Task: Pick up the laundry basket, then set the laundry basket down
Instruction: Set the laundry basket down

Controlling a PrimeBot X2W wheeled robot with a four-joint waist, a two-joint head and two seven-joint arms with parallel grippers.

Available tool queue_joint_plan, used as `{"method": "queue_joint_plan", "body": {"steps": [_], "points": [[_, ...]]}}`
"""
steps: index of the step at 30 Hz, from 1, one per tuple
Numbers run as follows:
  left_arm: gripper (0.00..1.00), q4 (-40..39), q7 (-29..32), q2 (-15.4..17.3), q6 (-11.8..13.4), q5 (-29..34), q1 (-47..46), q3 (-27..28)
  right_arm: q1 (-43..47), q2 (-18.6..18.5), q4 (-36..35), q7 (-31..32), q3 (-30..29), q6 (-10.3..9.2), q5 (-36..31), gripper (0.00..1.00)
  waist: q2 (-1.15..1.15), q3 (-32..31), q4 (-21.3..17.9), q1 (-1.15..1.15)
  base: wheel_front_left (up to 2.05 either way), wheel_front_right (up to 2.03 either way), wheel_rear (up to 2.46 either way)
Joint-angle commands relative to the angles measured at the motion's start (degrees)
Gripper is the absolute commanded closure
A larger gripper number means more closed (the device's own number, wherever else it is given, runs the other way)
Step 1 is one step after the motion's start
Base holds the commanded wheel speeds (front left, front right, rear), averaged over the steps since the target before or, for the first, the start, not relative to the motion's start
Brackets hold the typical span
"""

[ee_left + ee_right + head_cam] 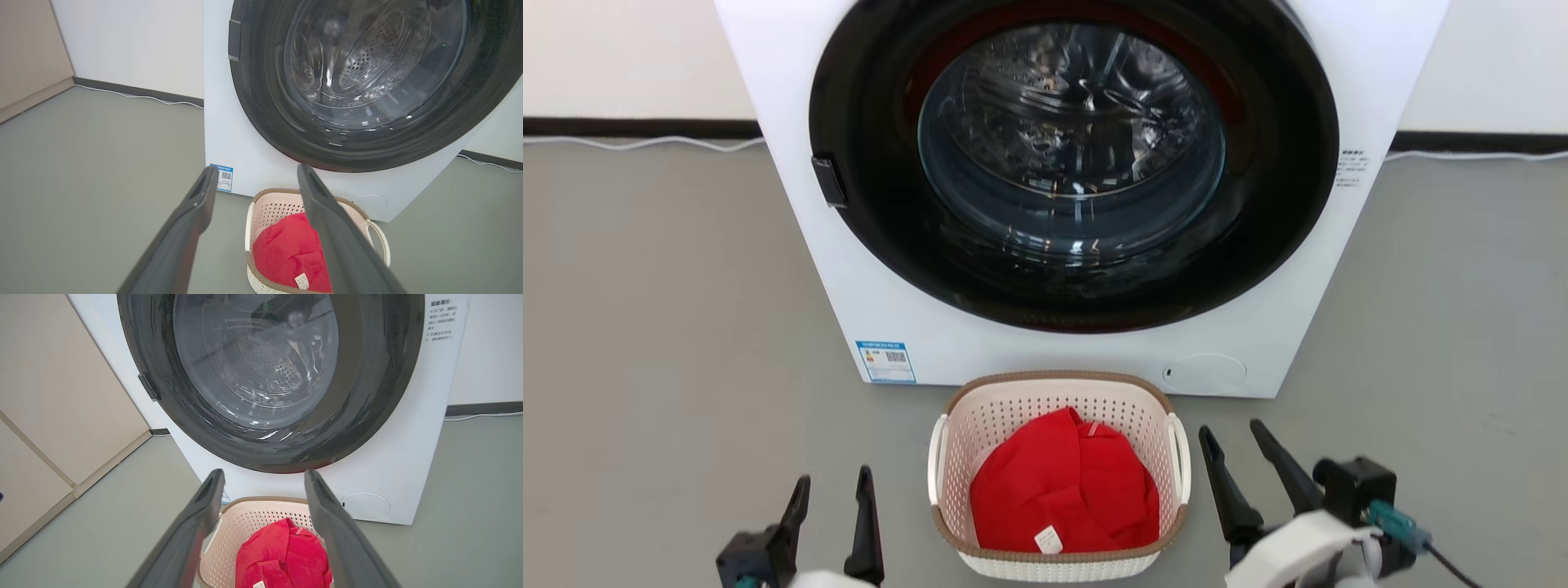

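- The laundry basket [1021, 412], a small cream-white perforated plastic tub with rounded corners and a brown woven-look rim, sits on the plain grey floor [645, 327]. It's right in front of the big white front-loading washing machine [1258, 343], close to it, though I can't tell if the two actually touch.
- Inside the basket there's a bunched-up red cloth [1066, 490] with a little white tag [1047, 539] poking out at the near end. It covers most of the bottom.
- The left gripper [833, 478] is at the lower left of the head view. Its two long dark fingers are spread wide with nothing between them, and it sits off to the basket's left, not touching it.
- The right gripper [1231, 429] is on the other side, just beside the basket's right white side handle [1178, 457]. Its jaws are wide apart too and hold nothing. There's a small gap between the nearer finger and the handle, so no contact.
- So the basket is between the two claws, flat on the floor, with neither one on it.
- Both wrist views look down past their own splayed fingers at the basket and the red cloth, with the machine behind.
- The machine's round dark-rimmed glass door [1072, 155] is closed, and you can see the shiny metal drum through it.
- There's a blue-and-white sticker [886, 362] with a QR code low on the machine's front, at the left corner.
- A thin pale cable [645, 143] runs along the foot of the back wall.
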Motion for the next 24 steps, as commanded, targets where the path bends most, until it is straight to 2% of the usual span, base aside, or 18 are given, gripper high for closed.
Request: {"method": "queue_joint_plan", "body": {"steps": [1,12,24], "points": [[0.0,-1.9,-0.3,0.4,0.0,0.4,-0.4,1.9,0.4,0.3,-2.2,-0.8,0.9,0.35,-0.3,0.0,0.0,-0.8,0.0,0.0,0.0,0.0,0.0],[0.0,-5.6,-0.3,0.3,2.3,-1.0,5.2,0.3,7.6,0.3,-7.8,-0.8,-1.6,0.35,-0.5,0.0,0.0,-3.0,-0.5,0.0,0.0,0.0,0.0],[0.0,-7.9,-0.3,0.3,2.6,0.0,6.2,-0.3,10.9,0.3,-9.4,-0.8,-3.9,0.35,0.0,0.0,0.0,-3.8,-1.6,0.0,0.0,0.0,0.0]]}}
